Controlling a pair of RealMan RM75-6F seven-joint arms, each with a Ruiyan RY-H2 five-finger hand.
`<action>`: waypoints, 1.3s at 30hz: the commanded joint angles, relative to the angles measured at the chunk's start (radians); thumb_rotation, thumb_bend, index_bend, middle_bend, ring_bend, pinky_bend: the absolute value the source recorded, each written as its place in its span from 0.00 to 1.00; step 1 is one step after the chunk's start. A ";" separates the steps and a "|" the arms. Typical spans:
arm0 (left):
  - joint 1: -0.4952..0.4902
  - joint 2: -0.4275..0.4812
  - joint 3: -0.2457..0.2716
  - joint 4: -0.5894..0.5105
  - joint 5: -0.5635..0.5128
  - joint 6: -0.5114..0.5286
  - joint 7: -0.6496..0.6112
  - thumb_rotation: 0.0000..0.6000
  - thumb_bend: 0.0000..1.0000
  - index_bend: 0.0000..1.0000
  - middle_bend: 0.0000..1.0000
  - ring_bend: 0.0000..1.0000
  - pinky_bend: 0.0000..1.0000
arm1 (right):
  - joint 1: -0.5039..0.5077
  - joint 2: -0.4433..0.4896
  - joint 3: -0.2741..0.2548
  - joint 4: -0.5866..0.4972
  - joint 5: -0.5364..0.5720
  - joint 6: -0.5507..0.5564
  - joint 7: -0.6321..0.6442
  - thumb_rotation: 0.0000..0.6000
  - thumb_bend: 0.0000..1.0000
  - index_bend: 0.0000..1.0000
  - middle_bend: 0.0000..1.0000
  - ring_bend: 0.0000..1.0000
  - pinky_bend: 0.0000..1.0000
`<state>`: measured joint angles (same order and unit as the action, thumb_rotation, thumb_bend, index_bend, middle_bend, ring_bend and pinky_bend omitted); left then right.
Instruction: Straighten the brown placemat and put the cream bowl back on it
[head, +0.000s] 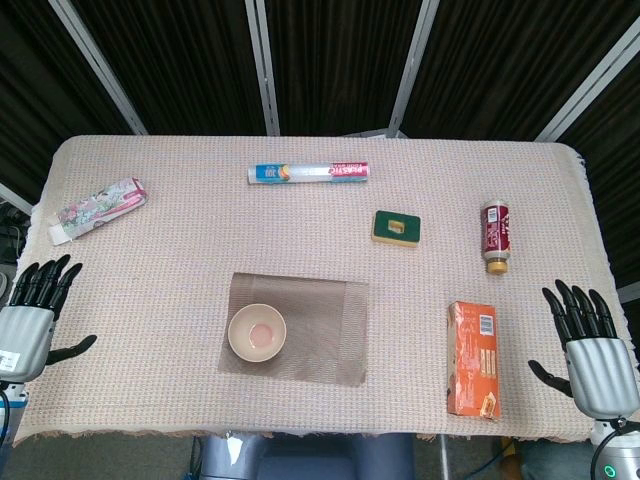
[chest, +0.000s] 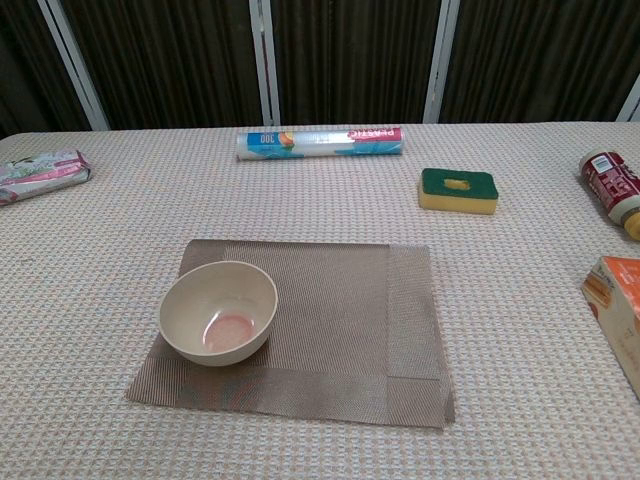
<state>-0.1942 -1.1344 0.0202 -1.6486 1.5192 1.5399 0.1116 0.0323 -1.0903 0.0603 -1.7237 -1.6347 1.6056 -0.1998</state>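
The brown placemat (head: 315, 318) (chest: 340, 320) lies flat near the table's front middle, turned slightly askew. The cream bowl (head: 257, 332) (chest: 218, 311) stands upright on the mat's left part, reaching its left edge, with a pinkish patch inside. My left hand (head: 32, 312) hovers at the table's front left corner, fingers spread, holding nothing. My right hand (head: 590, 350) is at the front right corner, fingers also spread and empty. Both hands are far from the mat and bowl. The chest view shows neither hand.
An orange box (head: 473, 358) (chest: 615, 305) lies right of the mat. Further back are a green-and-yellow sponge (head: 396, 228) (chest: 458, 190), a brown bottle (head: 495, 236) (chest: 614, 180), a plastic wrap roll (head: 308, 173) (chest: 320, 142) and a floral packet (head: 98, 210) (chest: 40, 175).
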 joint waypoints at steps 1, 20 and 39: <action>-0.003 -0.006 -0.004 0.010 -0.001 -0.015 -0.002 1.00 0.00 0.00 0.00 0.00 0.00 | -0.002 0.002 -0.001 -0.004 0.001 0.000 -0.003 1.00 0.00 0.00 0.00 0.00 0.00; -0.243 -0.248 0.002 0.035 0.150 -0.408 0.228 1.00 0.00 0.09 0.00 0.00 0.00 | 0.009 0.000 0.004 -0.010 0.044 -0.041 -0.027 1.00 0.00 0.00 0.00 0.00 0.00; -0.314 -0.477 -0.008 0.239 0.140 -0.479 0.266 1.00 0.31 0.60 0.00 0.00 0.00 | 0.007 0.012 0.018 0.012 0.100 -0.055 0.008 1.00 0.00 0.00 0.00 0.00 0.00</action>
<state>-0.5066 -1.6070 0.0115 -1.4137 1.6607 1.0599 0.3773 0.0393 -1.0782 0.0787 -1.7121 -1.5346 1.5510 -0.1918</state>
